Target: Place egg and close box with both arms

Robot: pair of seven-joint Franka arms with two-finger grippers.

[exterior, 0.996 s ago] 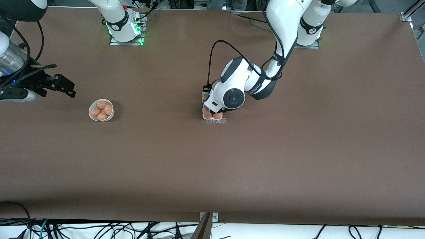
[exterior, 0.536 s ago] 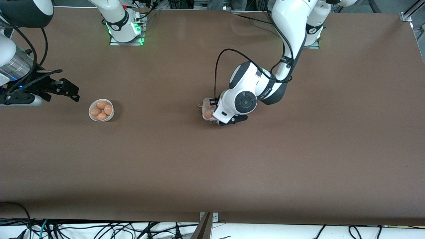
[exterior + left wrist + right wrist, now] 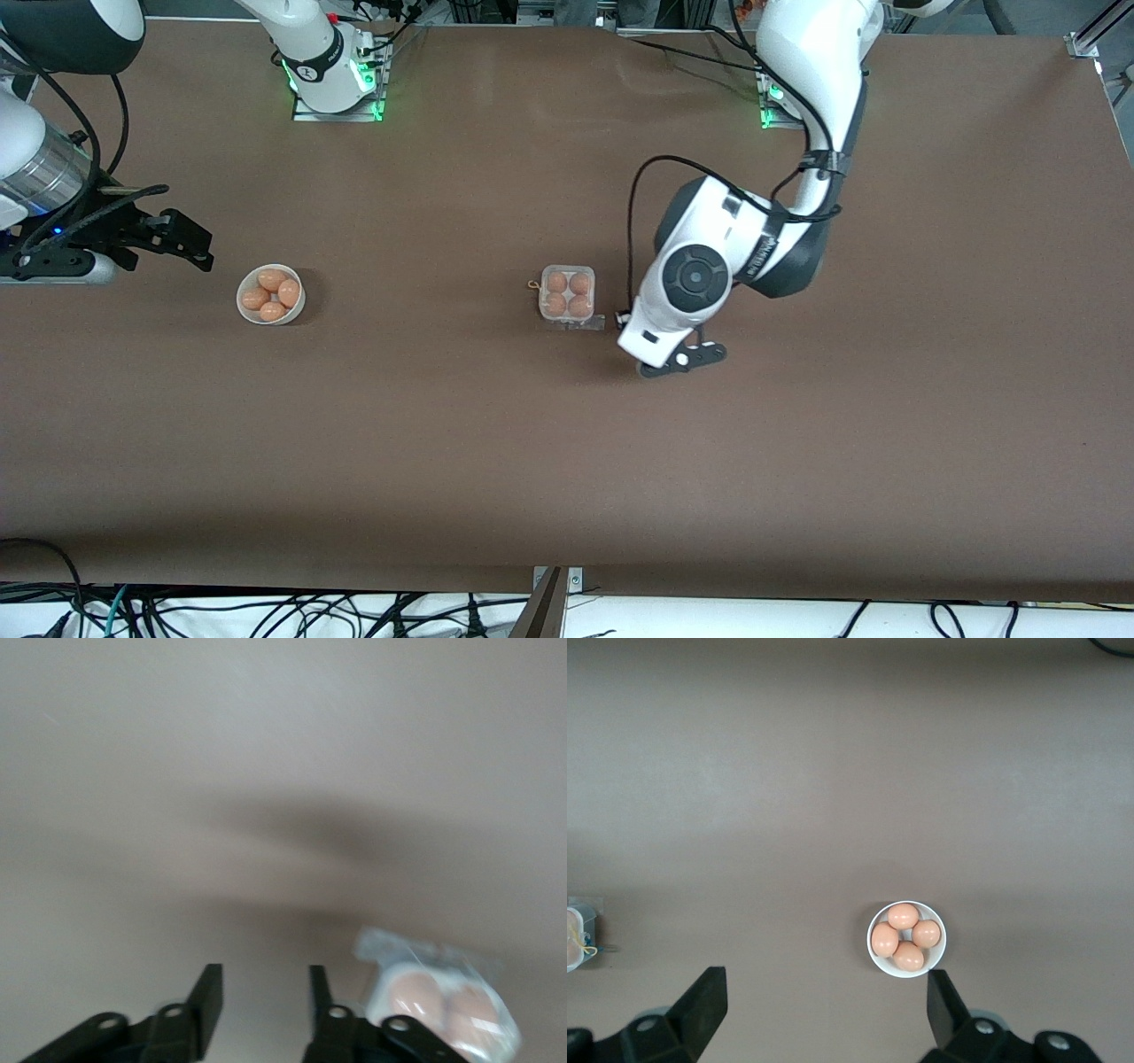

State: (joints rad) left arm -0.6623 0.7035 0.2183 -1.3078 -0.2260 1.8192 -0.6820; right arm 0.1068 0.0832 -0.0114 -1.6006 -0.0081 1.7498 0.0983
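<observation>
The box (image 3: 567, 294) sits mid-table with four tan-orange eggs (image 3: 556, 283) in its cups. A clear flap lies along its nearer edge, and I cannot tell whether the lid is latched. My left gripper (image 3: 683, 361) is open and empty, well above the table beside the box, toward the left arm's end. In the left wrist view, the left gripper (image 3: 264, 983) has the box (image 3: 443, 999) beside it. My right gripper (image 3: 197, 246) is open and empty near the white bowl. It also shows in the right wrist view (image 3: 824, 992).
A round white bowl (image 3: 271, 294) holds several more eggs toward the right arm's end; it also shows in the right wrist view (image 3: 906, 939). The box's edge shows in that view too (image 3: 576, 935). The brown table (image 3: 567, 461) is bare nearer the camera.
My left gripper has come off the box and moved toward the left arm's end, uncovering the box and its four eggs. My right gripper has shifted only slightly.
</observation>
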